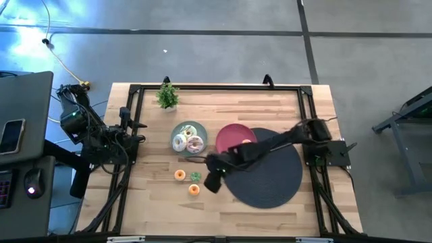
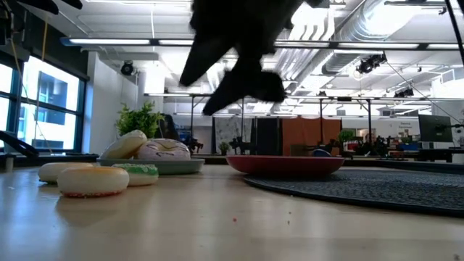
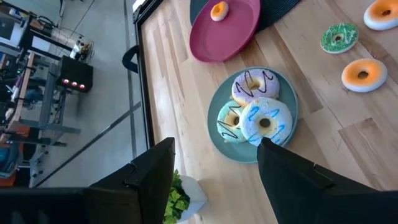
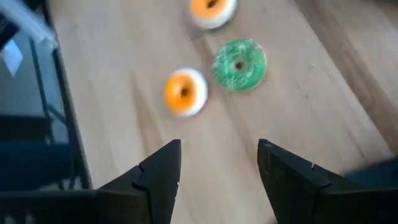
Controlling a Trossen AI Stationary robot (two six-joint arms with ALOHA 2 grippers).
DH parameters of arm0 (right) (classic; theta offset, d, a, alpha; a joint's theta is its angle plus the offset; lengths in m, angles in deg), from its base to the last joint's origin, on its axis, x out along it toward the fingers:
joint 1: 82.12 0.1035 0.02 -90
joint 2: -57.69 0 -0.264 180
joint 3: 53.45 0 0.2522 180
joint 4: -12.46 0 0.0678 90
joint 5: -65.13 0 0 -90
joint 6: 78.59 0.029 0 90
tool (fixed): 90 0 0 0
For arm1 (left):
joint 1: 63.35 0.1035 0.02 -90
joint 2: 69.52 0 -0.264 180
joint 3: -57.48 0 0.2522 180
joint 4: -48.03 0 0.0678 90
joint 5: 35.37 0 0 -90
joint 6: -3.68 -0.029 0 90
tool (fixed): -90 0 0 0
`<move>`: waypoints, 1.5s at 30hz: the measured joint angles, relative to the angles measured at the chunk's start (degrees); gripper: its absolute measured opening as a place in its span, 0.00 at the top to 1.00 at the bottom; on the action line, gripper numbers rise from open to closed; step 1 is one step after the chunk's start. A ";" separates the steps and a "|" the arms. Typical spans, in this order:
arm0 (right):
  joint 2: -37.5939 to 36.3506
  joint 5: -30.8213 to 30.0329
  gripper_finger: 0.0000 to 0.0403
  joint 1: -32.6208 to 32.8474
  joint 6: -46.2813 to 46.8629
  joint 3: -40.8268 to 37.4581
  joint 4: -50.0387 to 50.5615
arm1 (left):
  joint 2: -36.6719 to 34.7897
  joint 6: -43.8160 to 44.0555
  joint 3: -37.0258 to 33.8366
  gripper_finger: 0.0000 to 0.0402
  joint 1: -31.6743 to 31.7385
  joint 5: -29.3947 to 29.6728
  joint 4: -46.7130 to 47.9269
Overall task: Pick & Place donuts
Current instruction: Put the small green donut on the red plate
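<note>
Three larger iced donuts (image 3: 256, 106) lie piled on a grey-green plate (image 1: 181, 128). A small orange donut (image 3: 217, 10) sits on the pink plate (image 1: 229, 135). On the bare wood lie two small orange donuts (image 4: 185, 92) (image 4: 212, 9) and a small green donut (image 4: 239, 64). My right gripper (image 4: 217, 165) hovers open above the table, just right of these three, at the mat's left edge (image 1: 210, 181). It touches nothing. My left gripper (image 3: 214, 180) waits open at the table's left edge (image 1: 138, 140).
A big black round mat (image 1: 270, 175) covers the right half of the table, and the pink plate overlaps its far-left rim. A small potted plant (image 1: 167, 96) stands at the far edge. Black frame rails (image 1: 131, 128) run along the table's sides. Bare wood lies near the front edge.
</note>
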 joint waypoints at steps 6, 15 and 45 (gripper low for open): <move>7.49 -2.14 0.50 2.41 -9.72 7.18 -5.90 | -0.01 -0.03 0.00 0.46 0.00 0.02 0.11; 13.10 -10.56 0.50 4.04 -32.24 12.45 -2.52 | 0.32 1.42 -1.38 0.46 0.00 -2.09 -1.97; -1.59 -27.03 0.50 13.89 -2.26 12.32 32.43 | 21.33 -22.92 -33.79 0.46 12.20 -29.59 -63.84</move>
